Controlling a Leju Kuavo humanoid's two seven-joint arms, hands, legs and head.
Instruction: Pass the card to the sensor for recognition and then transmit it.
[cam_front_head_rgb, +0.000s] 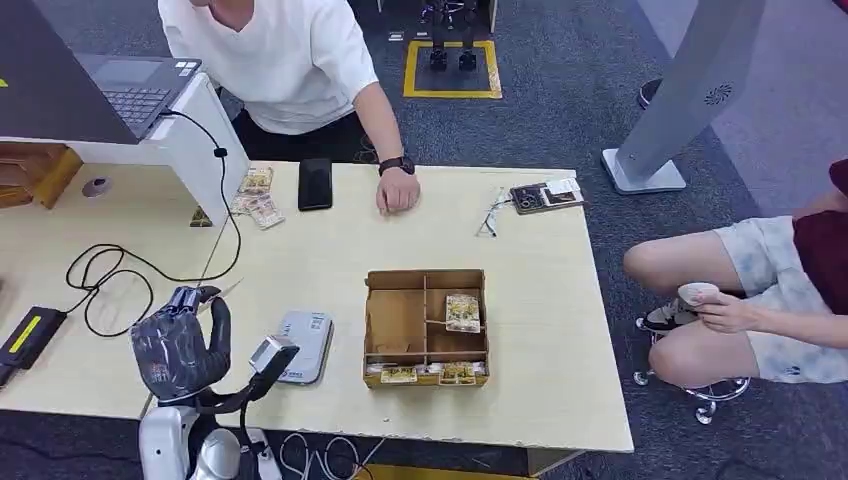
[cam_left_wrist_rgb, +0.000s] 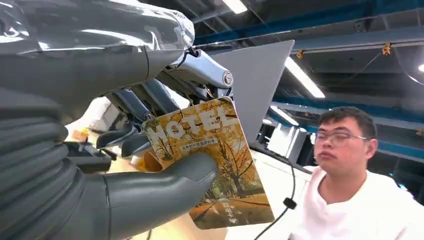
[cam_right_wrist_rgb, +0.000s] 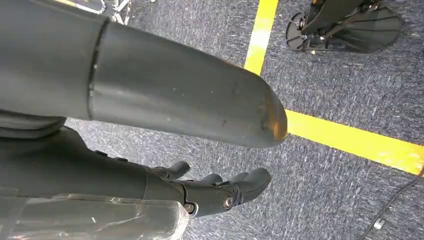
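The left hand (cam_left_wrist_rgb: 150, 150) is clamped on a hotel key card (cam_left_wrist_rgb: 210, 160), thumb pressed across its printed face and the darker fingers behind it; the card shows autumn trees and large white lettering. In the head view that left hand (cam_front_head_rgb: 180, 340) is raised above the near edge of the surface (cam_front_head_rgb: 300, 260), just beside the grey card sensor (cam_front_head_rgb: 305, 345), with the card's edge barely showing above the fingers. The right hand (cam_right_wrist_rgb: 220, 192) hangs over the carpeted floor, fingers loosely apart and holding nothing.

By my reading, the card is already picked up, but it is not yet laid against the sensor, so recognition and the handover are both still ahead.

Beyond the sensor sits a wooden compartment box (cam_front_head_rgb: 427, 325) with more cards in it. Farther across from the sensor, a person in a white shirt (cam_front_head_rgb: 290, 60) rests a hand on the surface beside a black phone (cam_front_head_rgb: 315, 183). A laptop (cam_front_head_rgb: 90, 75) stands on a raised stand, black cable trailing. Grey carpet with yellow floor markings surrounds everything.
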